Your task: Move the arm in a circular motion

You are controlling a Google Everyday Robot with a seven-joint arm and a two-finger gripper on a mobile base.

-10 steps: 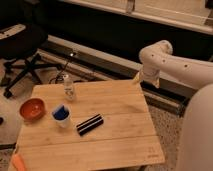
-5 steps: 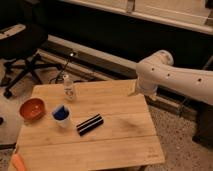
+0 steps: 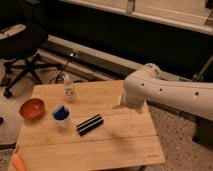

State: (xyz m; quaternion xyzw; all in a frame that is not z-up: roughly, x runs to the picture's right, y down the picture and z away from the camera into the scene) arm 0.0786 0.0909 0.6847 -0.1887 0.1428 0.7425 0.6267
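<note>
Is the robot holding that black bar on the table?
No: the black bar lies alone mid-table, while the arm and its gripper hang over the right side of the table.

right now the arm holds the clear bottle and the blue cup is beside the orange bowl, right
No: in the camera view the clear bottle stands on the table, apart from the arm and its gripper at the table's edge. The rest holds.

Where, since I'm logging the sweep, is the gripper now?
In the camera view, the gripper is at the tip of the arm, over the far right part of the wooden table, up and right of the black bar.
</note>
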